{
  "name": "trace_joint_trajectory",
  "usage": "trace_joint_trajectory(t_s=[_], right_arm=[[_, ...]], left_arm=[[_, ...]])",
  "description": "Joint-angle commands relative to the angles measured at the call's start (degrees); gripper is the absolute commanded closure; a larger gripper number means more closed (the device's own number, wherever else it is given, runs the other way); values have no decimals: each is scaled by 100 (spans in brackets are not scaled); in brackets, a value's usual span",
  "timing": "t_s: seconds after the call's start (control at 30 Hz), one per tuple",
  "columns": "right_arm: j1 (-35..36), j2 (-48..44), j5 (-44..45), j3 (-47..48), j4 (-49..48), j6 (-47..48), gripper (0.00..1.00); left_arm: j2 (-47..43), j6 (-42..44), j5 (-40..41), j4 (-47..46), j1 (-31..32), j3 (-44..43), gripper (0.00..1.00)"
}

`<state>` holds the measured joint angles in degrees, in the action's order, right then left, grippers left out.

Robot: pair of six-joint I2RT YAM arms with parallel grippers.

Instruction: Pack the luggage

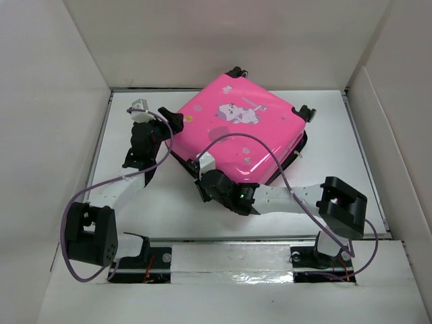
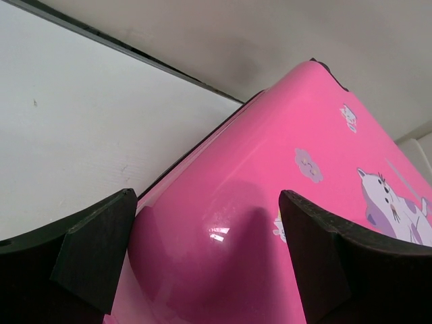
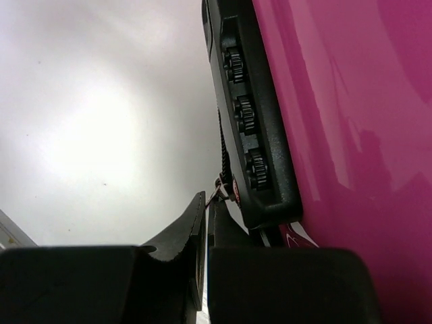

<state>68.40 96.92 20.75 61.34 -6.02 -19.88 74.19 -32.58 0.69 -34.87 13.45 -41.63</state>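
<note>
- We see the luggage (image 1: 239,131), hot pink, lying flat and closed on the white surface (image 1: 331,135), towards the back and turned at an angle to the edges.
- Its upper shell faces up and carries a white cartoon animal (image 1: 237,113); black wheels (image 1: 305,111) stick out at its far right corner.
- On its near side sits a black combination lock (image 3: 246,121) with three dials, set against the pink shell.
- The right gripper (image 1: 201,182) is at that near edge, just below the lock. In its wrist view its fingers (image 3: 182,236) are pressed together, their tips right by a small metal piece. We cannot tell if they pinch it.
- The left gripper (image 1: 174,121) is at the left corner of the luggage, spread wide, with the rounded pink corner between its fingers (image 2: 94,263).
- White walls (image 1: 223,40) stand around the surface.
</note>
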Motion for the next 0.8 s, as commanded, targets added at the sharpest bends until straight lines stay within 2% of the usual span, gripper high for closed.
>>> trace_joint_trajectory(t_s=[0.0, 0.07, 0.13, 0.23, 0.3, 0.33, 0.4, 0.43, 0.5, 0.57, 0.63, 0.77], right_arm=[[244, -340, -2629, 311, -2878, -402, 100], [244, -725, -2585, -164, -2861, -333, 100], [244, -1507, -2201, -1147, -2643, -350, 100], [-133, -2720, -2110, -2437, -2143, -552, 100], [-562, -3370, -2207, -2915, -1790, -666, 100], [-713, -4034, -2225, -3231, -1371, -693, 100], [-1107, -4688, -2234, -3383, -877, -702, 100], [-1214, -5327, -2207, -3409, -352, -693, 100], [-1425, -5884, -1928, -3383, 169, -623, 100], [-1811, -6420, -1821, -3252, 905, -517, 100], [-2119, -6546, -1864, -3190, 1172, -360, 100], [-3137, -6283, -2399, -3041, 1428, -113, 100]], left_arm=[[-89, -407, -1616, -169, 342, -188, 17], [-177, -442, -1284, -82, 281, -171, 16], [-343, -530, -1098, -72, 219, -30, 15], [-537, -714, -694, -107, 219, 321, 15], [-651, -820, -421, -151, 219, 532, 15], [-774, -855, -368, -186, 219, 768, 15], [-915, -873, -333, -222, 219, 1110, 15], [-1089, -856, -289, -213, 219, 1235, 18], [-1292, -699, -122, -3, 472, 1498, 21], [-1617, -601, 63, 182, 553, 1683, 31], [-1802, -583, -400, 34, 553, 2068, 46], [-1742, -443, -1454, -203, 658, 2396, 61]])
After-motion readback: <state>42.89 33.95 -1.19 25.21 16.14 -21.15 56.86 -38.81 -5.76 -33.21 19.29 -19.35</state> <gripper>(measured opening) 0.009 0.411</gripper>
